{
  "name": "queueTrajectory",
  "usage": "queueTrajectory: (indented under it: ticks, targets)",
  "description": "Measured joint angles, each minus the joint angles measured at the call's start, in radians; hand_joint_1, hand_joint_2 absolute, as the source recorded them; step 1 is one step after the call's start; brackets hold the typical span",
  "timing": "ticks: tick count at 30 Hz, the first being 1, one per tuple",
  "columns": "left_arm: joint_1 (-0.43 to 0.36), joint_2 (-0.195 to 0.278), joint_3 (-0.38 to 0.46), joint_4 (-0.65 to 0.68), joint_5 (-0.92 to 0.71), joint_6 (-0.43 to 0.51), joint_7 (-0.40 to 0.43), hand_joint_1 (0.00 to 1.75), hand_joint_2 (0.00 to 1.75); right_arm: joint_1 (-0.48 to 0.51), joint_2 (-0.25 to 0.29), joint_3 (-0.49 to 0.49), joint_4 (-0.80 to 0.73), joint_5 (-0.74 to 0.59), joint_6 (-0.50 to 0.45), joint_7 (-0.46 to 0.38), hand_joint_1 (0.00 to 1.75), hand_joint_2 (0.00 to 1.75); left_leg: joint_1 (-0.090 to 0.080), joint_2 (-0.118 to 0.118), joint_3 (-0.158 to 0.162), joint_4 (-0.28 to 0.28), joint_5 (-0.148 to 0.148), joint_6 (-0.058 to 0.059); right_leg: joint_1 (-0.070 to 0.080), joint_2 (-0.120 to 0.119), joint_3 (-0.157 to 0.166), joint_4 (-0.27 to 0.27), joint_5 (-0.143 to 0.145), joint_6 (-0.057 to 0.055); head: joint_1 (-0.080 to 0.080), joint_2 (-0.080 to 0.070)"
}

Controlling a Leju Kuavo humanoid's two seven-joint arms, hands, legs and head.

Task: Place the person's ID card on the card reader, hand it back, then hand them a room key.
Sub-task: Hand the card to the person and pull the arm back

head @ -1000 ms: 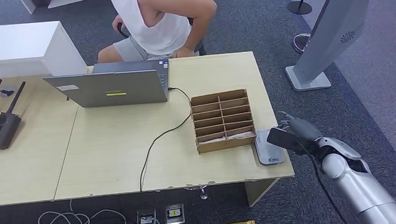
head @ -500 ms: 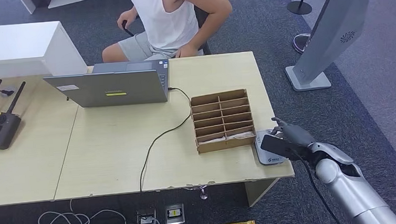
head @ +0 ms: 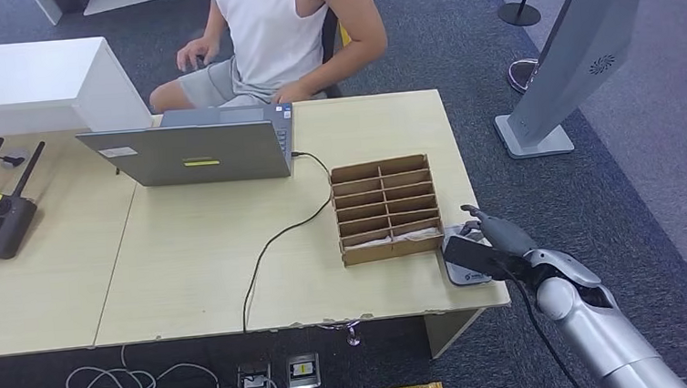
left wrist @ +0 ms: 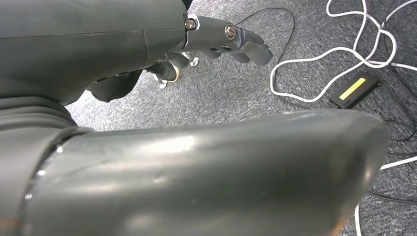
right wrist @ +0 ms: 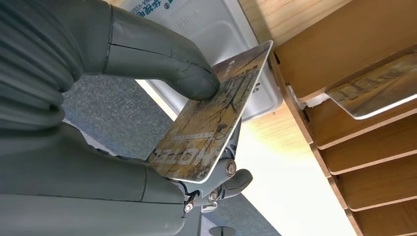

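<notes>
right hand (head: 494, 238) moved over card reader (head: 462, 272), pinching card (right wrist: 211, 125)

Glossy printed card (right wrist: 211, 123); smooth pale plastic card reader (right wrist: 216, 39); matt brown cardboard organizer (head: 386, 207); light wood-grain table (head: 198, 250); rough grey carpet (head: 539, 162).

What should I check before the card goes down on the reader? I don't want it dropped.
1. Card held by right hand: ok, thumb pressed on its face.
2. Card over reader: ok, hovering above it.
3. Card flat on reader: not ok, held tilted above it.
4. Clear of organizer: ok, though a card corner sits close to it.
5. Left hand free: ok, holds nothing.
6. Person ready: cannot tell.
</notes>
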Motion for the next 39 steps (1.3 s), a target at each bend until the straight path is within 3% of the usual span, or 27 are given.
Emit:
queueTrajectory:
  ticks: [12, 22, 27, 32, 39]
  targets:
    - [0.000, -0.001, 0.000, 0.000, -0.002, 0.000, 0.000, 0.00, 0.00, -0.059, -0.029, -0.005, 0.006, 0.006, 0.003, 0.002, 1.75, 1.75, -0.001, 0.000, -0.001, 0.000, 0.000, 0.000, 0.000, 0.000, 0.000, 0.000, 0.000, 0.000, 0.000, 0.000]
    - [0.000, -0.003, 0.000, 0.000, -0.022, 0.002, 0.000, 0.00, 0.00, -0.296, -0.095, -0.048, 0.006, 0.061, 0.005, -0.035, 1.75, 1.75, -0.001, 0.000, -0.001, 0.001, 0.000, 0.000, -0.001, 0.000, -0.001, 0.000, 0.001, 0.000, 0.000, 0.000]
    - [-0.009, -0.004, 0.000, 0.000, -0.044, -0.002, 0.000, 0.00, 0.00, -0.448, -0.111, -0.054, 0.015, 0.117, -0.001, -0.092, 1.75, 1.75, -0.001, 0.000, -0.002, 0.000, 0.000, 0.000, -0.001, 0.000, -0.002, 0.001, 0.001, 0.001, 0.000, 0.000]
    - [-0.036, -0.005, -0.002, 0.000, -0.084, -0.023, 0.001, 0.00, 0.00, -0.629, -0.079, -0.032, 0.070, 0.212, 0.002, -0.152, 1.75, 1.75, 0.000, -0.001, -0.003, 0.000, 0.001, -0.001, 0.000, -0.001, -0.001, 0.001, 0.001, 0.000, 0.000, 0.000]
    - [-0.075, -0.012, -0.005, -0.001, -0.107, -0.045, 0.013, 0.00, 0.00, -0.770, 0.028, 0.062, 0.228, 0.351, -0.076, -0.204, 1.75, 1.75, 0.000, -0.001, -0.004, 0.000, 0.002, -0.002, 0.000, -0.001, -0.001, 0.002, 0.001, 0.000, 0.000, 0.000]
